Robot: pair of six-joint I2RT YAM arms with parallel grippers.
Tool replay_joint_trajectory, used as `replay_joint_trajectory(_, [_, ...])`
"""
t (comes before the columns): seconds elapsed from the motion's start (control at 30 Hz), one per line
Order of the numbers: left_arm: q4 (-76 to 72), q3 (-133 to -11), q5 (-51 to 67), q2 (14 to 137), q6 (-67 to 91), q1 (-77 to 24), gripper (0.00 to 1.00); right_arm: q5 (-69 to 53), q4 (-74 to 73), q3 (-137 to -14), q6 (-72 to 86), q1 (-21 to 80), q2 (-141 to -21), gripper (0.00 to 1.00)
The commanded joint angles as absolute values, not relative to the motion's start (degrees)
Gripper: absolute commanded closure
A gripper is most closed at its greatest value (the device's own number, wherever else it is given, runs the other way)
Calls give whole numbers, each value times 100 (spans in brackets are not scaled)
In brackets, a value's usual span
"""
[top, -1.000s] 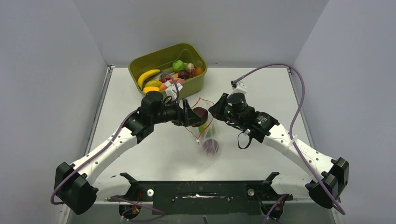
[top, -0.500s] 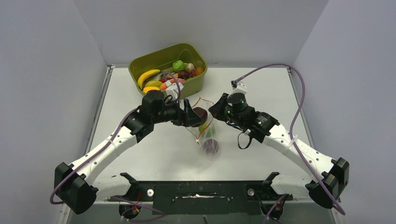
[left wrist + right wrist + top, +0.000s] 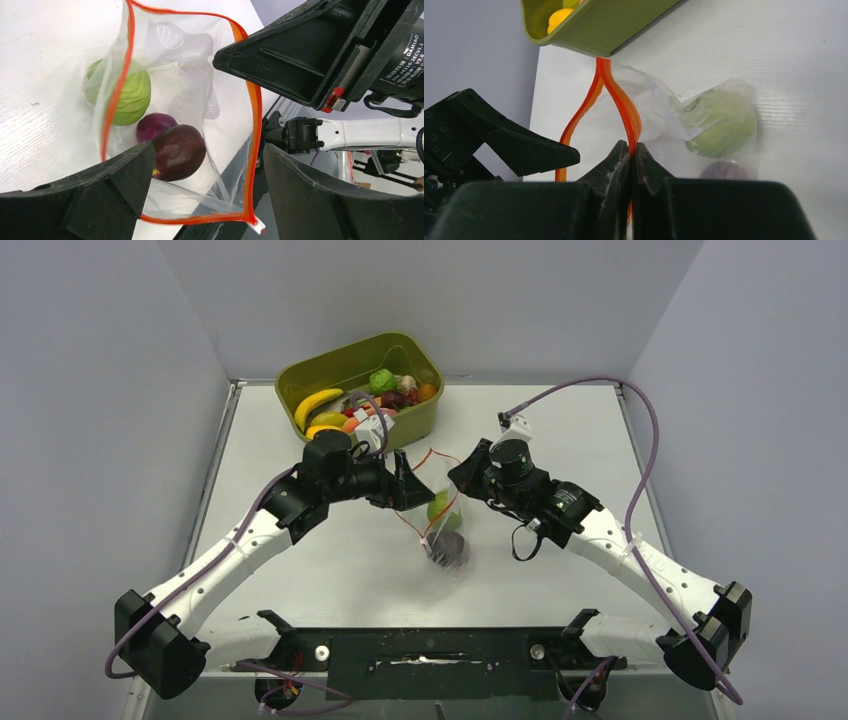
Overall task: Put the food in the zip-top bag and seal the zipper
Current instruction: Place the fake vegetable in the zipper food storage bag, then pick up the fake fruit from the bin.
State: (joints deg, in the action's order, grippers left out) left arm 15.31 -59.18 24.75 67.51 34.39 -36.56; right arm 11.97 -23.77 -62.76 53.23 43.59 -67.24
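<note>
The clear zip-top bag point(image 3: 446, 532) lies mid-table with its mouth open toward the tub. Its red-orange zipper point(image 3: 255, 125) rings the mouth. Inside lie a green toy vegetable point(image 3: 127, 95), a purple one point(image 3: 150, 127) and a dark maroon one point(image 3: 181, 151). My left gripper point(image 3: 410, 488) is open and empty at the bag's mouth, its fingers point(image 3: 105, 195) on either side of the near rim. My right gripper point(image 3: 462, 478) is shut on the zipper strip point(image 3: 616, 92) and holds one side of the rim up. The green food point(image 3: 724, 125) shows through the plastic.
The olive-green tub point(image 3: 420, 420) stands at the back, just behind the bag, with a banana point(image 3: 315, 403) and several other toy foods in it. Its wall point(image 3: 609, 25) is close above the right gripper. Grey walls enclose the table on three sides.
The dark maroon food that was between my left fingers has dropped into the bag. The left gripper is now empty. The right gripper has held still on the rim.
</note>
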Motion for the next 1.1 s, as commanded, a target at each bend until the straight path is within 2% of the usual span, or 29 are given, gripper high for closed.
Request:
replay_joint_trajectory(0.0, [1513,-6157,2360,6467,3286,-3676,21,1290,-2082,-6258,5405,4416,-6460,100])
replay_joint_trajectory(0.13, [1657,-6247,2024,6339,3212,-3678,21,1354,-2162,-6278,5374,4421,-6454,100])
replay_joint_trajectory(0.4, [2600,-6677,363,6216,2673,-3666,22,1624,-2402,-6404,5129,4412,-6358,100])
replay_joint_trajectory(0.73, [3036,-7162,-1338,6472,2363,-3600,26,1665,-2550,-6513,4928,4413,-6365,100])
replay_joint_trajectory(0.97, [2648,-7375,-1311,7011,2138,-3137,26,1648,-2602,-6452,4888,4412,-6255,100])
replay_joint_trajectory(1.07, [2294,-7425,-887,7353,2181,-2747,34,1622,-2532,-6390,4850,4411,-6200,100])
